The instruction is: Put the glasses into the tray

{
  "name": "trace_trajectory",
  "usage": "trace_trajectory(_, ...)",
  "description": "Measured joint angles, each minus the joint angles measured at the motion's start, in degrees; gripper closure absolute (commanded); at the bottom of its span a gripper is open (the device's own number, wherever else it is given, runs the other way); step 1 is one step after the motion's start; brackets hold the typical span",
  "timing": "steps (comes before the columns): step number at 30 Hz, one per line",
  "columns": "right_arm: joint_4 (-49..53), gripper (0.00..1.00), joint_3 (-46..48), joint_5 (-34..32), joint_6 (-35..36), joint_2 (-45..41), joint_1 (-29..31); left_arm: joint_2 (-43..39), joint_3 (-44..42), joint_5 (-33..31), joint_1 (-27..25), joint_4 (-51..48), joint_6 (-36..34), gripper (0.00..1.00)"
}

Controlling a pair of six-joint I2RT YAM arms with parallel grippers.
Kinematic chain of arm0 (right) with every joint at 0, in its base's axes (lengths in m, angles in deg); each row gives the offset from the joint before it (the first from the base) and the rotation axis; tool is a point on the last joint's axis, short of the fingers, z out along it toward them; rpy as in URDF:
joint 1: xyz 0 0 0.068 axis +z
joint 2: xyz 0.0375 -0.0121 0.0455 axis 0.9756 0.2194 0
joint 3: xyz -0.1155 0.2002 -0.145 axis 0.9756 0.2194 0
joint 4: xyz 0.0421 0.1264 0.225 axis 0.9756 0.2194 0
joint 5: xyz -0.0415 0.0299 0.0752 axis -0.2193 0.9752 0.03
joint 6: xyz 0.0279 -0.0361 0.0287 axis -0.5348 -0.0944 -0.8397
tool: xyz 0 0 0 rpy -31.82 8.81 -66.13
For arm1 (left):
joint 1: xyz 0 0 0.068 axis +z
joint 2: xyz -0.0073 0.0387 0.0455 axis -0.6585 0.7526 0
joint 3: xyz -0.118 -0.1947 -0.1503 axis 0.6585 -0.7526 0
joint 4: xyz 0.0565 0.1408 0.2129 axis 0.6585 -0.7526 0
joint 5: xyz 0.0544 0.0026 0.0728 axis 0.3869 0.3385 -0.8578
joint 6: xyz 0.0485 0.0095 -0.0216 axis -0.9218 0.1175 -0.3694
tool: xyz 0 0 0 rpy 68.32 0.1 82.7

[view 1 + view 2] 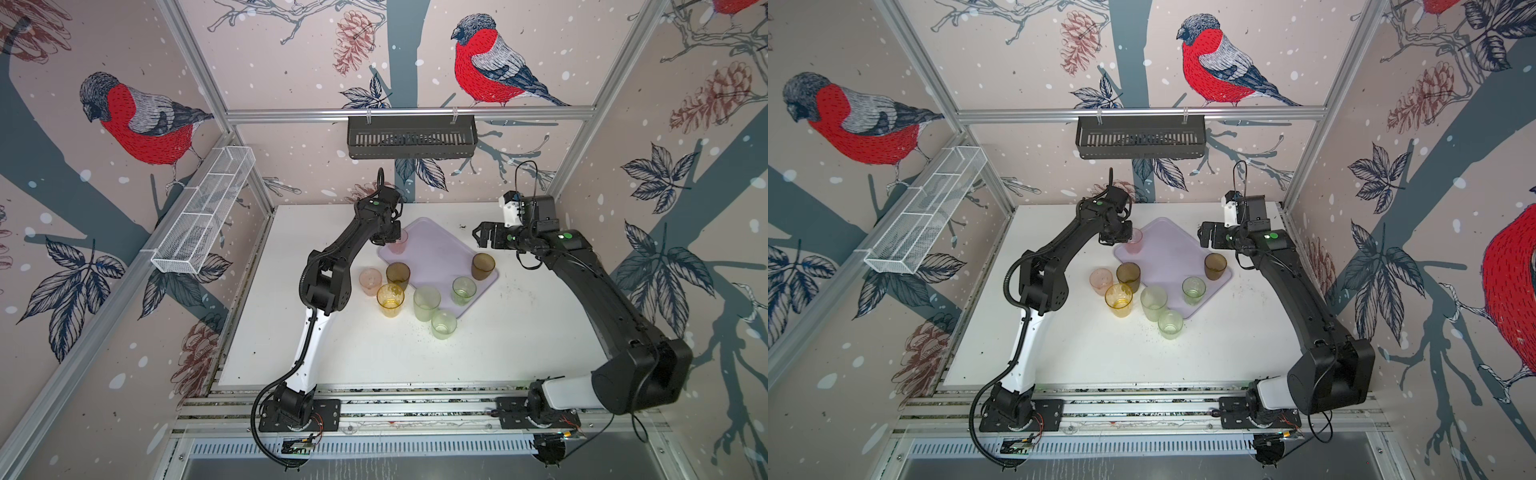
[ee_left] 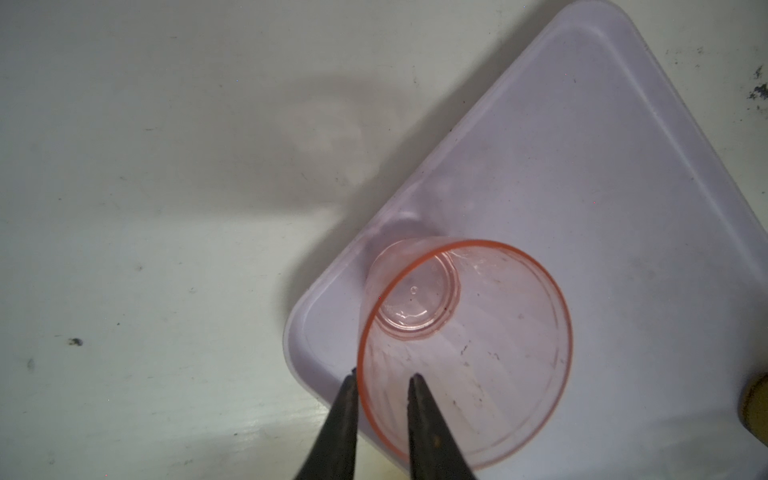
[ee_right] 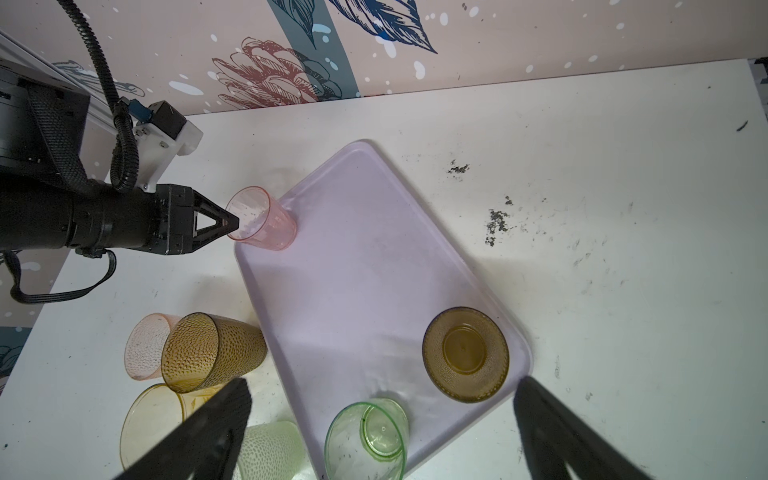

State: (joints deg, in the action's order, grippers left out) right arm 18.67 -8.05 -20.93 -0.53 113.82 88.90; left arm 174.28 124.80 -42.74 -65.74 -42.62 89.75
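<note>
The left gripper (image 2: 383,376) is narrowly parted astride the rim of a pink glass (image 2: 465,353), one finger inside; I cannot tell whether it pinches. The right gripper (image 1: 480,237) gapes wide, empty. The tray (image 1: 436,253), mid-frame, holds that pink glass in its upper-left corner, plus a brown glass (image 1: 483,266) and a green glass (image 1: 464,290). Five other glasses (image 1: 390,299) stand on the table (image 1: 519,332), lower left of it.

A tray (image 1: 436,249) is set askew on the table (image 1: 519,332), behind its middle. Three glasses are stood in it: a corner glass (image 1: 398,242) at its far left, an edge glass (image 1: 483,267) by its right rim, and a front glass (image 1: 464,291) toward its near corner. A group of five glasses (image 1: 390,300) is gathered on the table just left of and before the tray.
</note>
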Motion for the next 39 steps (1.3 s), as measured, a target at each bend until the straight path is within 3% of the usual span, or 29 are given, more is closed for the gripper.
trace_trajectory(10,0.31,0.0,-0.76,0.02,-0.5,-0.09,-0.04,-2.97,0.04,0.04,-0.04,-0.04,0.15,0.6)
trace_trajectory(20,4.33,0.01,-1.6,-0.11,0.33,-1.57,1.9,-12.9,-4.2,-0.5,-2.03,-0.24,0.09,0.47)
trace_trajectory(25,8.11,0.0,-3.43,-0.72,2.4,-1.18,6.03,-21.46,-13.81,-0.68,-3.37,0.96,0.55,0.4)
trace_trajectory(31,12.59,0.0,-5.46,-1.75,4.44,-0.11,10.84,-31.8,-26.77,-0.2,-3.96,2.54,1.57,0.37)
trace_trajectory(36,16.11,0.01,-7.41,-2.1,5.07,1.77,15.43,-41.72,-37.22,0.26,-3.93,5.81,1.68,0.24)
trace_trajectory(39,18.14,0.02,-7.56,-3.1,5.09,2.75,17.84,-47.39,-43.5,1.68,-3.93,7.5,1.7,0.22)
